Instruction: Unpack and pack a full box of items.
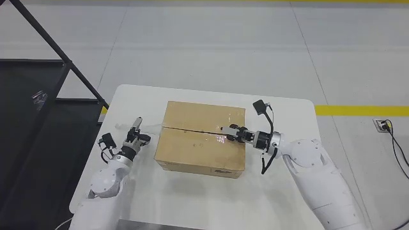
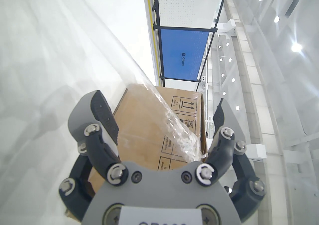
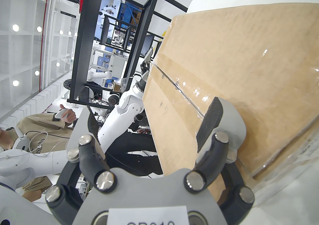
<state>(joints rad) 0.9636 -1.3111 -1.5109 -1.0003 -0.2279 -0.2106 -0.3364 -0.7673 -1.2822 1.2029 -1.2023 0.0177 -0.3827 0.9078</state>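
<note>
I judge the job hardly begun. The cardboard box [image 1: 201, 142] sits mid-tabletop [image 1: 281, 112] with its flaps down and clear tape [image 3: 189, 97] over the seam, so nothing is unpacked yet. My left tool [image 2: 159, 99] is wide open at the box's left end. A loose strip of that tape runs between its fingers, though I cannot tell if it touches them. My right tool [image 3: 152, 107] is also open and empty, low over the top by the seam.

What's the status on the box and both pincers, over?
Left pincer open at the end of the box, right pincer open over its top seam. Flaps shut. Strip of clear tape loose at the left pincer's end.
</note>
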